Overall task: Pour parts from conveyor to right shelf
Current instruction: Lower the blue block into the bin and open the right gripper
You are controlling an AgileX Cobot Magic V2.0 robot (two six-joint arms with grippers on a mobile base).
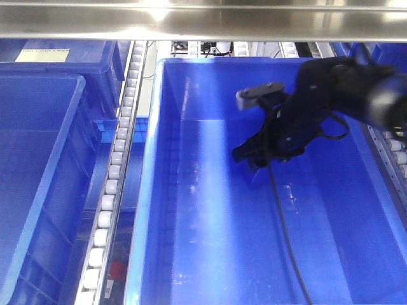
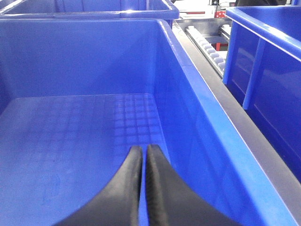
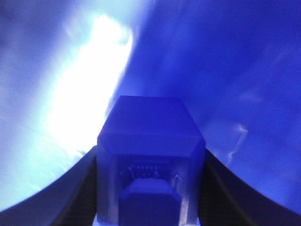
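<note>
Your right arm reaches in from the upper right, tipped down into the big blue tub (image 1: 191, 254) on the shelf (image 1: 203, 25), and its end effector (image 1: 257, 159) is clamped on the blue block (image 3: 150, 141), held low near the tub floor. Your left end effector (image 2: 142, 155) hangs inside the neighbouring tub (image 2: 188, 108) with its fingers pressed together on nothing. You have tub walls on all sides, a roller rail (image 1: 117, 171) between the tubs, and both tub floors are bare
</note>
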